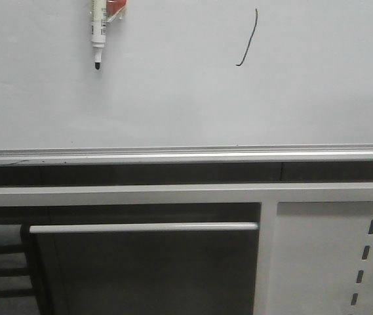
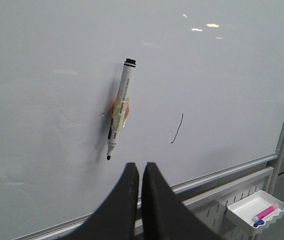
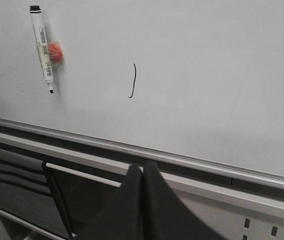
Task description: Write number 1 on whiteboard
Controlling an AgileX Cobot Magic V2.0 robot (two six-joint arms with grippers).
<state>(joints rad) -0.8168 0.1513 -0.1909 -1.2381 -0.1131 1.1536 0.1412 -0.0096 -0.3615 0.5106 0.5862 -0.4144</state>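
Open board surface surrounds the drawn number 1 (image 1: 248, 39) on the whiteboard (image 1: 173, 98). The only obstruction is a marker pen (image 1: 97, 36) clipped well to its left; a metal rail (image 1: 186, 155) bounds the lower edge.

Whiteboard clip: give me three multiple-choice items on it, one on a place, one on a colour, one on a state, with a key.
1. Seen from the front, where is the marker relative to the number 1 on the whiteboard?
A. to its left
B. to its right
C. directly below it

2. What colour is the stroke?
A. red
B. blue
C. black

3. How do the fingers of the left gripper and right gripper stand?
A. both shut, empty
B. both wide open
C. left shut on the marker

Key: 1 A, the marker hangs nearer the left edge; 2 C, the line is dark black; 3 A, the fingers meet, holding nothing.
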